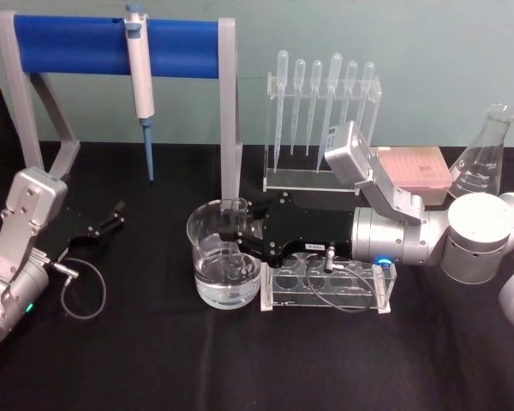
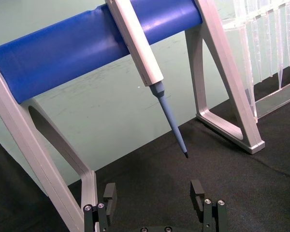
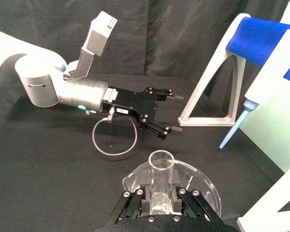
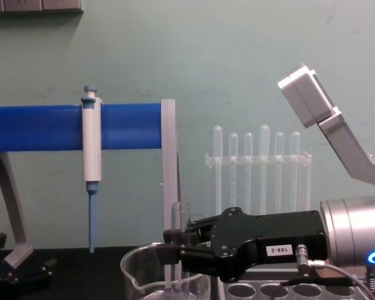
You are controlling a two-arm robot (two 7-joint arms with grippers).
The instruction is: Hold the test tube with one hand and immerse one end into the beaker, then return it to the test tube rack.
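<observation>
Items as I logged them from the remote station, each placed against the beaker.

1. Left end effector [image 1: 116,214] [image 2: 153,193] [image 3: 178,113]: low over the black surface [image 1: 154,360], well to the left of the beaker. Fingers spread apart, nothing between them.
2. Stand with a blue bar [image 1: 68,45] [image 2: 77,46] [image 4: 44,127]: behind the beaker and to its left, its near grey leg just behind the beaker's rim.
3. Pipettor [image 1: 140,77] [image 2: 135,41] [image 4: 91,153], white and blue: hung on the bar, tip pointing down, behind and left of the beaker.
4. Beaker [image 1: 197,235] [image 3: 203,188] [image 4: 137,275]: upright on the surface, clear liquid in its lower part.
5. Test tube [image 1: 234,210] [image 3: 160,174] [image 4: 180,215]: upright inside the beaker, open rim above the beaker's rim, lower end down inside. I could not tell whether that end reached the liquid.
6. Right end effector [image 1: 236,229] [image 3: 157,195] [image 4: 172,247]: reached in from the right over the beaker's rim, fingers clamped on the test tube below its open rim.
7. Test tube rack [image 1: 385,287] [image 4: 262,290], clear: just beside the beaker on its right, under the right wrist.
8. Pipettes [image 1: 321,111] [image 4: 256,162] in a clear holder: behind the beaker, to its right.
9. Pink box [image 1: 415,167]: further right and behind.
10. Conical flask [image 1: 484,158]: far to the right of the beaker, at the back.
</observation>
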